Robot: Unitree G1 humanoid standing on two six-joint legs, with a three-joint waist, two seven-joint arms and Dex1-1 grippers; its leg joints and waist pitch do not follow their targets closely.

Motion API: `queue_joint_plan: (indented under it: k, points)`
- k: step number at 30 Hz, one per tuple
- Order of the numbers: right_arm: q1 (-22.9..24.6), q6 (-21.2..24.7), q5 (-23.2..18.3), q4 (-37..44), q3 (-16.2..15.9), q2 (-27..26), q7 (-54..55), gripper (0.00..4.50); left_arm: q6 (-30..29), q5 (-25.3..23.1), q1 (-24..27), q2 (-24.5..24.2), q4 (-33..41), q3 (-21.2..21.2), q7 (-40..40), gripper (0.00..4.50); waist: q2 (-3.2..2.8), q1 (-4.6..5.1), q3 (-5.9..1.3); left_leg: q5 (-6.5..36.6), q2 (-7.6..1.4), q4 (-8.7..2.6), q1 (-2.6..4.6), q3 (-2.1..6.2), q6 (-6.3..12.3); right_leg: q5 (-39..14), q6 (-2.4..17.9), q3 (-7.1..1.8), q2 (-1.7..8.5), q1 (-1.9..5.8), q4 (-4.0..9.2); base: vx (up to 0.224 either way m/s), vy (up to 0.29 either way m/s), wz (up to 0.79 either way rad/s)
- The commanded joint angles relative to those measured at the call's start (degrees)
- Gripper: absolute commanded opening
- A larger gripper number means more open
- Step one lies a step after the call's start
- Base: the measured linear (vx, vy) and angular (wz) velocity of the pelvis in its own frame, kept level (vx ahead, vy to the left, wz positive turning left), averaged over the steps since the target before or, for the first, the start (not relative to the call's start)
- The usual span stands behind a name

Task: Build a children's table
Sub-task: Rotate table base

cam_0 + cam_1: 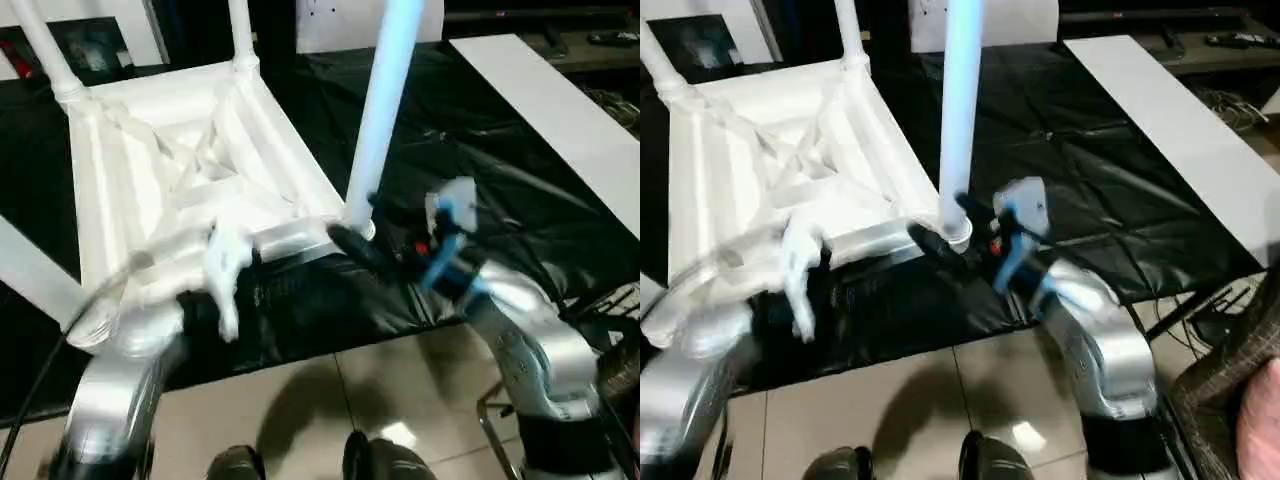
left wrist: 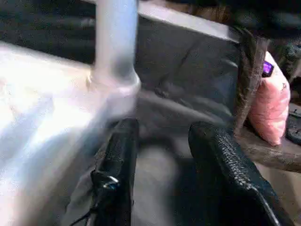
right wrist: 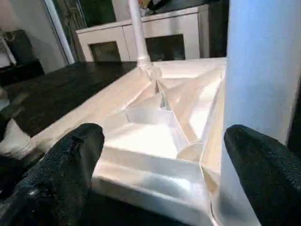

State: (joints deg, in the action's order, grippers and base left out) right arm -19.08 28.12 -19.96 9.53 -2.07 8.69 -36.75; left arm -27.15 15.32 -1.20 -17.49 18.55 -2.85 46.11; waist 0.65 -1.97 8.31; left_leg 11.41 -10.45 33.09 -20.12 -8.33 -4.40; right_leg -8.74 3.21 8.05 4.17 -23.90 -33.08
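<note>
White plastic tabletop (image 1: 190,170) lies upside down on the black sheet (image 1: 480,180), ribs up. You've got four legs standing in corner sockets: two at the far side, plus the near-left and the near-right leg (image 1: 385,110), upright. Your right gripper (image 1: 365,235) sits at the near-right leg's base w/ fingers spread wide; in the right wrist view the leg stands just beside one finger (image 3: 263,174), not clamped. Your left gripper (image 2: 164,165) is by the tabletop's near edge, fingers partly apart, nothing between them; it's blurred, so prob. not touching, hard to say. Flat white board (image 1: 560,110) lies off to the right.
</note>
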Motion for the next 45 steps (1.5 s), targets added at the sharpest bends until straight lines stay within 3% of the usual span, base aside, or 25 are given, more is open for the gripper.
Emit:
queue_joint_plan:
  k: [1, 3, 5, 9, 10, 11, 13, 17, 22, 24, 25, 30, 36, 38, 40, 45]
  points:
    - [-2.5, -1.6, 0.7, -4.6, -0.4, -0.8, 0.3, 4.50, -2.1, 0.6, 3.5, 0.1, 4.5, 0.3, -2.3, 2.27, -0.42, 0.01, -4.33, 8.3, -2.56, -3.41, -0.19, 0.08, 4.62, -23.2, 6.6, -4.29, 4.43, 3.72, 4.78, 0.000, 0.000, 0.00]
    - [-4.4, -1.8, -0.2, -7.2, 0.6, -1.6, 0.8, 4.50, -2.3, 0.3, 6.5, -0.3, 5.8, 0.9, -3.1, 2.32, -0.27, 0.24, -3.93, 9.7, -2.45, -3.64, -0.57, 0.25, 4.23, -25.6, 5.2, -4.10, 4.31, 3.92, 5.17, 0.000, 0.000, 0.00]
    - [-7.3, -3.3, -0.3, -11.4, 2.7, -2.7, 2.9, 4.50, -3.3, 0.8, 11.8, -1.9, 9.1, 3.5, -3.8, 2.54, -0.27, 0.52, -3.74, 11.4, -2.36, -3.68, -0.40, 0.34, 3.61, -28.5, 3.8, -4.03, 4.37, 3.72, 5.59, 0.000, 0.000, 0.00]
    - [-9.1, -6.4, 0.9, -15.4, 4.7, -1.6, 4.5, 4.50, -5.2, 3.2, 17.7, -5.8, 12.8, 8.1, -1.2, 2.75, -0.57, 0.39, -3.48, 12.5, -2.33, -3.67, 0.25, 0.17, 3.19, -29.6, 2.8, -3.97, 4.06, 3.12, 5.99, 0.000, 0.000, 0.00]
    - [-9.5, -8.3, 2.1, -17.0, 5.0, -0.8, 5.1, 4.50, -6.1, 4.4, 19.9, -7.7, 14.1, 9.9, 0.4, 2.75, -0.73, 0.18, -3.63, 12.5, -2.58, -3.53, 0.58, 0.18, 2.81, -27.6, 3.8, -4.13, 4.28, 2.77, 5.45, 0.000, 0.000, 0.00]
    - [-9.8, -9.5, 2.9, -18.0, 5.0, -0.3, 5.5, 4.50, -6.7, 5.2, 21.3, -8.9, 14.9, 10.9, 1.2, 2.91, -0.72, 0.46, -3.53, 12.2, -2.66, -3.85, -0.04, 0.27, 3.05, -25.8, 4.4, -4.07, 3.85, 3.23, 5.08, 0.000, 0.000, 0.00]
    - [-10.3, -12.2, 3.9, -20.5, 5.8, 0.8, 6.2, 4.50, -7.4, 6.5, 23.7, -11.6, 15.5, 13.5, 3.3, 3.07, -0.86, 0.36, -3.50, 13.3, -2.63, -3.81, 0.56, 0.05, 2.91, -25.1, 5.0, -4.29, 3.77, 2.72, 4.96, 0.000, 0.000, 0.00]
    - [-9.5, -14.2, 5.2, -22.3, 6.7, 2.7, 6.6, 4.50, -7.2, 8.1, 24.0, -15.3, 12.7, 21.5, 5.0, 3.46, -0.90, 0.19, -3.41, 13.2, -2.48, -3.89, 0.56, -0.16, 3.07, -23.8, 6.0, -4.91, 3.66, 2.78, 4.73, 0.000, 0.000, 0.00]
    - [-3.9, -11.6, 5.9, -17.6, 3.4, 3.8, 5.0, 4.50, -6.8, 10.7, 22.9, -20.6, 8.2, 30.0, 7.2, 3.89, -0.78, 0.37, -3.49, 10.8, -2.19, -3.86, 0.02, -0.20, 4.37, -22.0, 6.1, -5.32, 3.41, 3.24, 4.45, 0.000, 0.000, 0.00]
    - [-2.1, -10.0, 6.2, -15.7, 1.6, 3.8, 4.6, 4.50, -6.7, 11.5, 21.9, -21.3, 7.3, 31.2, 7.3, 3.97, -0.75, 0.26, -3.63, 9.7, -2.24, -3.86, 0.10, -0.18, 4.82, -21.2, 6.4, -5.37, 3.38, 3.29, 4.34, 0.000, 0.000, 0.00]
    - [-0.2, -8.9, 7.0, -14.0, -1.0, 4.0, 4.1, 4.50, -6.5, 12.2, 20.8, -22.0, 6.2, 32.2, 7.5, 4.04, -1.01, 0.30, -3.53, 10.1, -2.25, -3.96, 0.09, -0.18, 4.86, -21.8, 6.3, -5.25, 3.31, 3.29, 4.51, 0.000, 0.000, 0.00]
    - [4.3, -6.5, 10.6, -12.0, -8.7, 3.1, 4.6, 4.50, -6.9, 11.1, 21.2, -26.6, 1.3, 33.7, 11.0, 4.42, -1.45, 0.35, -3.21, 12.6, -2.41, -4.15, 0.44, -0.06, 3.90, -25.1, 5.6, -5.31, 3.45, 2.98, 4.84, 0.000, 0.000, 0.00]
    - [4.4, -5.4, 12.0, -12.3, -9.7, 1.0, 7.2, 4.50, -4.8, 11.0, 19.9, -28.5, -2.2, 34.4, 12.1, 4.46, -1.59, 0.30, -3.18, 14.5, -2.71, -4.44, 0.79, 0.20, 2.41, -23.9, 6.4, -5.62, 3.59, 2.76, 4.57, 0.000, 0.000, 0.00]
    - [3.4, -5.7, 13.2, -14.1, -11.2, 0.2, 8.2, 4.50, -3.7, 12.4, 15.0, -26.4, -2.7, 32.6, 9.9, 4.46, -1.88, 0.00, -3.30, 14.2, -2.89, -4.41, 1.18, 0.08, 1.82, -21.1, 7.7, -5.84, 3.55, 2.53, 4.23, 0.000, 0.000, 0.00]
    - [2.1, -6.5, 14.1, -16.3, -11.9, -0.7, 9.1, 4.50, -2.9, 12.9, 12.1, -24.6, -2.9, 30.7, 8.3, 4.46, -1.84, 0.01, -3.48, 14.1, -2.85, -4.40, 0.80, 0.12, 0.97, -18.0, 9.2, -5.91, 3.60, 2.93, 3.55, 0.000, 0.000, 0.00]
    - [-1.8, -8.3, 15.2, -22.4, -11.1, -3.4, 12.0, 4.50, -1.3, 12.4, 7.1, -20.2, -3.6, 26.5, 5.2, 4.46, -1.73, 0.24, -3.97, 11.9, -2.65, -3.98, 0.42, -0.07, 0.46, -15.3, 10.4, -6.21, 3.94, 3.53, 3.08, 0.000, 0.000, 0.00]
